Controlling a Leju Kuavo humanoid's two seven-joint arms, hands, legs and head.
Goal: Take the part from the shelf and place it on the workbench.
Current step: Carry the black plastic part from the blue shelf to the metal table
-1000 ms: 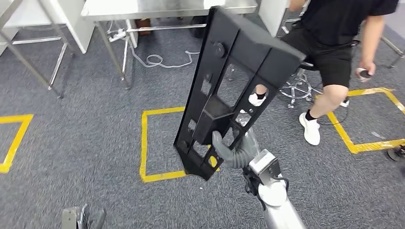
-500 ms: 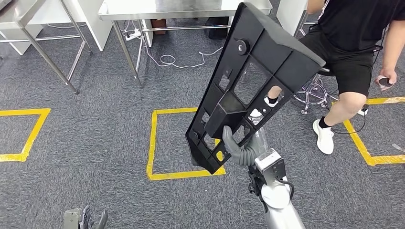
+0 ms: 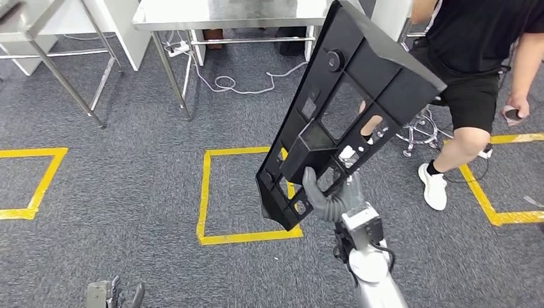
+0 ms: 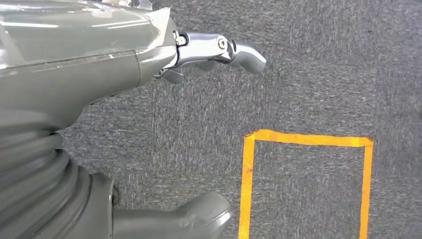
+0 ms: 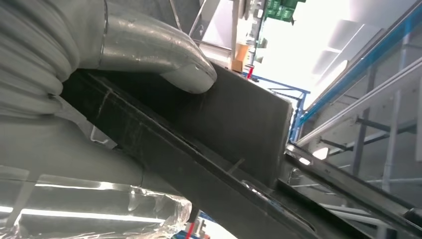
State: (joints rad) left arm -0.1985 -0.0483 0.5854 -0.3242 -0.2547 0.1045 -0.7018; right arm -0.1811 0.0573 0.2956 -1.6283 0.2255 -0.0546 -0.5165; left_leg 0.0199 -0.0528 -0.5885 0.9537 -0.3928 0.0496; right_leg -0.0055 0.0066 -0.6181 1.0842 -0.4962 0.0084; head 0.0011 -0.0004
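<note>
The right robot hand grips the part near its lower end — a long black plastic panel with cut-out windows and ribs. The panel is tilted, running from the centre of the head view up to the top right, held in the air above the grey carpet. In the right wrist view the thick grey thumb presses flat on the panel's dark face.

The left robot hand sits at the bottom left of the head view, well above the floor. In the left wrist view it holds nothing, its fingers apart over the carpet.

A steel bench stands along the top of the head view, white cables looped on the floor beneath it. A yellow tape square marks the carpet at the centre, just behind the panel's lower end. At the upper right a person in black shorts and white shoes sits on a stool — partly hidden by the panel.
</note>
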